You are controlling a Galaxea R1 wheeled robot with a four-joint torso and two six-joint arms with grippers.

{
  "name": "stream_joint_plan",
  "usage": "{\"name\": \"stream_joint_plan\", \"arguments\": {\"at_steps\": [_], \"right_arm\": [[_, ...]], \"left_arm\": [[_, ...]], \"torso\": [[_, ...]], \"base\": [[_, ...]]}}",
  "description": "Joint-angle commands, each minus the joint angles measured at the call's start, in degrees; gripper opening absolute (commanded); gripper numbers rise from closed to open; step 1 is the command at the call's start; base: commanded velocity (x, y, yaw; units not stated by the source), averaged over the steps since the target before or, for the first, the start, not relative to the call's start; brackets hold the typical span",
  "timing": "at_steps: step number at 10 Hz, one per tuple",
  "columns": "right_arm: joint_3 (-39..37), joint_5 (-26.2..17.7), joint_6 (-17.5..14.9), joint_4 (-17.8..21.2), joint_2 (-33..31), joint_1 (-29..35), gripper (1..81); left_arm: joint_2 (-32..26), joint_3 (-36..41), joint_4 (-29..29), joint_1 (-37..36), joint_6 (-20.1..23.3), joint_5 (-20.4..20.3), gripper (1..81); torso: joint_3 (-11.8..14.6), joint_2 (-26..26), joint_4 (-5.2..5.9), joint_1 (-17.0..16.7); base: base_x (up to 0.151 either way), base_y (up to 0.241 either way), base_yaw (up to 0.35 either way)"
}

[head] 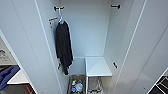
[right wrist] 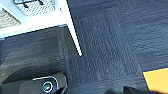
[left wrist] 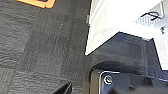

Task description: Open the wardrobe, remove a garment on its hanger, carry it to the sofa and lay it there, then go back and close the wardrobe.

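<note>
Head view: even bright light, white wardrobe (head: 90, 32) interior slightly washed, all soft/blurred, edges bowed by wide-angle. Wrist views: dim dark carpet (left wrist: 37, 45), blur, pale glare on white panels.

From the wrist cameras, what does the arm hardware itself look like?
Left wrist view: a dark, glossy plate with a pale-edged rounded corner and a round metallic fitting. Right wrist view: similar dark housing with a round, ringed fitting. End effector fingers aren't clear.

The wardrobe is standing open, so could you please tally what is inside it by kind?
Inside the wardrobe:
Black top: 1
White hanger: 1
White shelf: 1
Basket of small items: 1
Total: 4
</note>
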Motion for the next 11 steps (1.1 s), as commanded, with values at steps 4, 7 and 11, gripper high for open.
{"name": "stream_joint_plan", "arguments": {"at_steps": [4,7,11], "right_arm": [[-7.49,-10.94,2.92,15.06,-5.59,15.62,81.1],[-11.61,-17.26,2.92,28.21,-5.15,19.4,81.1],[-14.44,-18.59,2.92,34.83,-3.48,22.23,81.1]], "left_arm": [[-4.45,-12.7,-9.14,-11.58,-22.93,-1.81,81.1],[-0.14,-24.67,-11.6,-12.72,-48.33,-1.2,81.1],[5.83,-25.3,-7.22,-24.23,-50.5,10.43,81.1]], "torso": [[-0.02,0.02,0.02,0.02],[-0.02,0.04,0.0,0.02],[-0.09,0.06,0.02,0.05]], "base": [[0.0,0.0,0.0],[0.0,0.0,0.0],[0.0,0.0,0.0]]}}
